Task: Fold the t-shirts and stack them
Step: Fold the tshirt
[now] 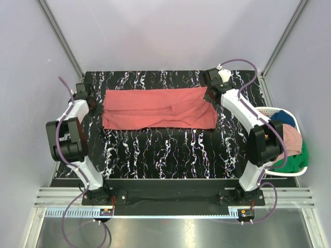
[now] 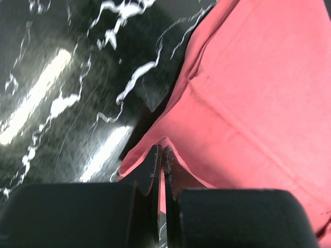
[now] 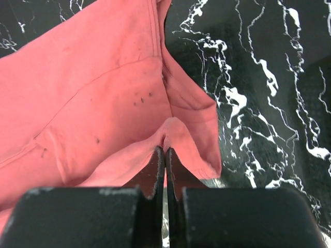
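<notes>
Nearest the viewer, the two arm bases stand at the front edge of the black, white-veined table [image 1: 165, 150]. To the right, at the table's side, a white laundry basket [image 1: 290, 174] holds three bundled shirts: the green t-shirt [image 1: 297, 161] nearest, the dusty pink t-shirt [image 1: 292, 137] behind it, and the dark blue t-shirt [image 1: 284, 118] farthest back. Beyond the bare front strip of the table, the coral-red t-shirt [image 1: 155, 108] lies flat as a long band across the far half, its length running left to right. The left gripper [image 2: 162, 151] sits at the band's left end, fingers pressed together with a raised fold of the coral cloth pinched between their tips. The right gripper [image 3: 165, 151] sits at the right end, likewise closed on a small peak of the same cloth.
</notes>
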`<state>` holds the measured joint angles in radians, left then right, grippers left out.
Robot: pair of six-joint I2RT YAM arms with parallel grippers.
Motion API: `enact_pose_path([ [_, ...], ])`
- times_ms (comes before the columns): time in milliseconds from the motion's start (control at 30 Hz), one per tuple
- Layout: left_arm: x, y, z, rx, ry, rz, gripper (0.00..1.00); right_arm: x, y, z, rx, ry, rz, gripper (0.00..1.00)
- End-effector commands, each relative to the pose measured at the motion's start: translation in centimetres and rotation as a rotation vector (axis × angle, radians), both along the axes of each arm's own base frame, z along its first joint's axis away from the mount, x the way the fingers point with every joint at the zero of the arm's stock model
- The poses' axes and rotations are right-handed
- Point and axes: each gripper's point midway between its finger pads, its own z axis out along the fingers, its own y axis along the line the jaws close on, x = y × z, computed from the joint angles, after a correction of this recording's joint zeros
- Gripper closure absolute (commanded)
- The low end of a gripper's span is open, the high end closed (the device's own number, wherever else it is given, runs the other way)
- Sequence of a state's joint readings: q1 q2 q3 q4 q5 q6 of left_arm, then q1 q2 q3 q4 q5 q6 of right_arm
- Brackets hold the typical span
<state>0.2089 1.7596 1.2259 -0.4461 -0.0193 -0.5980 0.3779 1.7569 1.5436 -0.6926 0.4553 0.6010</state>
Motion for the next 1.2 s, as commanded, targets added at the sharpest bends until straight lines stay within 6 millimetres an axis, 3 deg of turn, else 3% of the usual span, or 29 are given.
enact_pose_path([
  [0, 2.0, 1.1, 1.1, 0.061, -0.019, -0.005, 1.00, 2.6, 0.2, 1.4, -0.001, -0.042, 0.027, 1.00],
  [167, 2.8, 1.2, -0.1, 0.076, 0.018, -0.009, 1.00, 3.8, -0.6, 0.6, -0.031, -0.016, 0.013, 1.00],
  [400, 2.9, 1.8, -0.1, 0.121, 0.029, 0.013, 1.00, 4.6, -0.7, 2.6, -0.041, -0.049, 0.021, 1.00],
  [633, 3.8, 1.6, 0.0, 0.124, 0.027, 0.011, 1.00, 5.7, -0.6, 2.7, -0.046, -0.045, 0.028, 1.00],
  [1100, 4.7, 1.9, -1.1, 0.162, 0.087, 0.017, 1.00, 7.9, -0.7, -0.9, -0.037, 0.018, 0.030, 1.00],
  [1167, 4.7, 2.1, -1.3, 0.168, 0.099, 0.023, 0.91, 8.4, -0.5, -1.5, -0.029, 0.027, 0.034, 1.00],
])
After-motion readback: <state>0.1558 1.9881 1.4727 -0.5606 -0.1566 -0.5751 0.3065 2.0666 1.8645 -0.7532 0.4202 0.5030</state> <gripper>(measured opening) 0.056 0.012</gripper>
